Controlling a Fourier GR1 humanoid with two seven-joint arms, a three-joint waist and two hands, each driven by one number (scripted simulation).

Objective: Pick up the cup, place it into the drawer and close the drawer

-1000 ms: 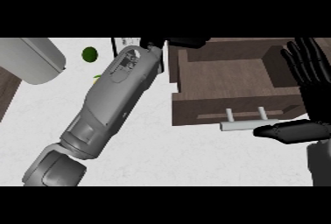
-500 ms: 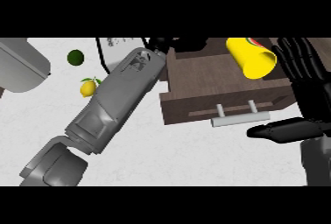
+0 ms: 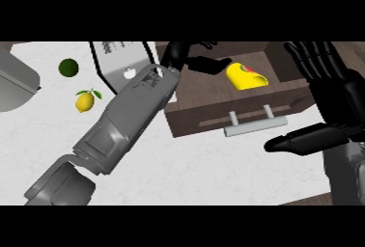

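Note:
The yellow cup (image 3: 246, 77) lies on its side inside the open brown drawer (image 3: 214, 113), toward its front. My left hand (image 3: 187, 56) reaches over the drawer's left wall, and its fingers (image 3: 208, 65) stretch out to the cup's left edge without curling round it. The grey left forearm (image 3: 128, 120) runs diagonally across the counter. My right hand (image 3: 329, 82) stands open at the drawer's right side, fingers straight up, with its thumb (image 3: 303, 141) just below the drawer's front corner. The pale drawer handle (image 3: 251, 123) faces me.
On the white counter to the left lie a lemon (image 3: 85, 101) and a green lime (image 3: 68, 67). A grey-and-white flat object (image 3: 119, 61) lies behind the left forearm. A grey appliance (image 3: 14, 87) fills the left edge.
The cup, which came into view by my right hand's fingers half a second ago, now lies lower and further left inside the drawer. The view has shifted; the lemon and lime show more fully.

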